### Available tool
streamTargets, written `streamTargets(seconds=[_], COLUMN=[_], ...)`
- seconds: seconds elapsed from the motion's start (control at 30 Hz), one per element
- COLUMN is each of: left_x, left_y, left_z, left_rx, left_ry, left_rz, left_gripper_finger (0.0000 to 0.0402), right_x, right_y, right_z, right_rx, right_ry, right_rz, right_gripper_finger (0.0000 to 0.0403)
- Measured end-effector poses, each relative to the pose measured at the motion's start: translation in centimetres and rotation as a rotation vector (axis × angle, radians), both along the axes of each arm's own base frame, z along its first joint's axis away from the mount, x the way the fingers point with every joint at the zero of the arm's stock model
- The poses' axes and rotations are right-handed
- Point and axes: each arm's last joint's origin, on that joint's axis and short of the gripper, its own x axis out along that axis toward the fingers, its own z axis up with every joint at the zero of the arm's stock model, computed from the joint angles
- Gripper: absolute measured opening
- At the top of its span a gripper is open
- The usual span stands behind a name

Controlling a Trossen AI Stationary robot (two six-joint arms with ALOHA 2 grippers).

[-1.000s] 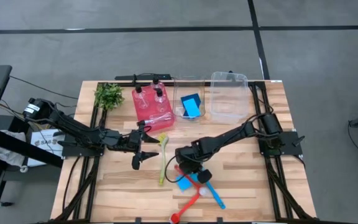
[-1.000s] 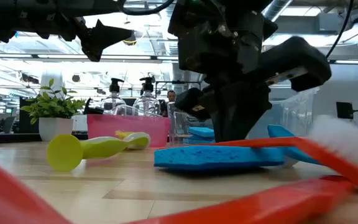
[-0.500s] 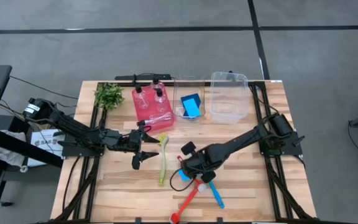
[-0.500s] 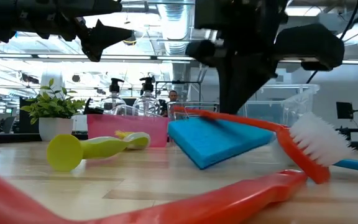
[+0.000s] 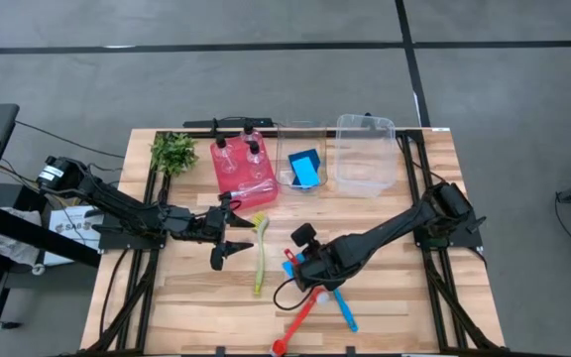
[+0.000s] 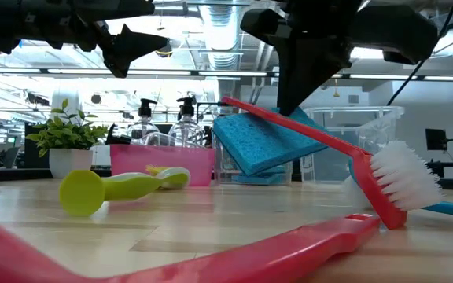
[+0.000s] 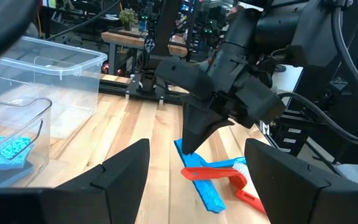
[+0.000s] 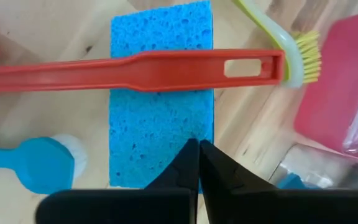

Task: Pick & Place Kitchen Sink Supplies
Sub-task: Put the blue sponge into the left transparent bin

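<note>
Looking down from above, the right gripper (image 5: 300,262) sits low over the middle of the wooden table (image 5: 196,297), its fingers pressed together on a blue sponge (image 5: 292,268); a red brush (image 5: 298,322) and a blue brush (image 5: 345,309) lie just beside it toward the near edge, and a yellow-green brush (image 5: 259,253) lies between the two arms. The left gripper (image 5: 228,240) hangs spread and empty, well apart from the sponge. Along the far side stand a leafy plant (image 5: 173,151), a red bin (image 5: 244,171) holding three clear pump bottles (image 5: 256,150), a small clear bin (image 5: 295,149) with a second blue sponge (image 5: 305,169), and a larger clear bin (image 5: 365,154). From table height, the pinched sponge (image 6: 262,141) hangs tilted off the wood, a red brush handle (image 6: 297,130) leaning across it, white bristles (image 6: 403,174) at its low end. The left wrist camera shows the right gripper (image 7: 191,146) with the sponge (image 7: 204,190) hanging from it. The right wrist camera shows the porous rectangular sponge (image 8: 160,130) at the closed fingertips (image 8: 194,158), a flat red handle (image 8: 135,68) crossing it.
</note>
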Motion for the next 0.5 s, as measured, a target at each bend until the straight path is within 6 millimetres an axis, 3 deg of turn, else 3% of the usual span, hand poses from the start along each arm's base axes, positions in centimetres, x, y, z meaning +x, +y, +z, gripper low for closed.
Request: streamTargets(seconds=[0.5], left_x=[0.0], left_y=[0.0], left_z=[0.0], left_rx=[0.0], left_ry=[0.0], left_rz=[0.0], left_gripper_finger=[0.0266], right_x=[-0.19], right_y=[-0.42], right_z=[0.2], right_rx=[-0.194], right_ry=[-0.052], right_rz=[-0.066], right_gripper_finger=[0.0])
